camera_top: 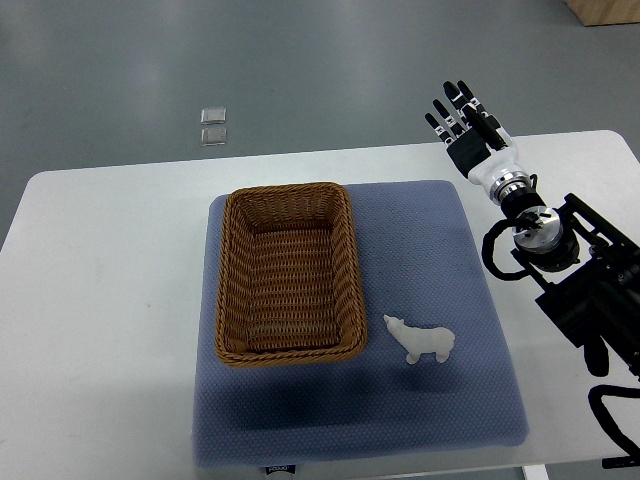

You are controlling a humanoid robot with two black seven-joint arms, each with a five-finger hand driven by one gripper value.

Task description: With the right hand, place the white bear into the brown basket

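Observation:
A small white bear (422, 341) lies on the blue mat (420, 250), just right of the brown basket's near right corner. The brown wicker basket (232, 280) stands on the left half of the mat and holds nothing. My right hand (463, 122) is raised over the table's far right edge, well behind the bear, with its fingers spread and nothing in them. Its arm runs down the right side of the picture.
The white table (100, 260) carries the mat. Two small clear squares (212, 125) lie on the grey floor beyond the table. A wooden box corner (605, 10) shows at the top right.

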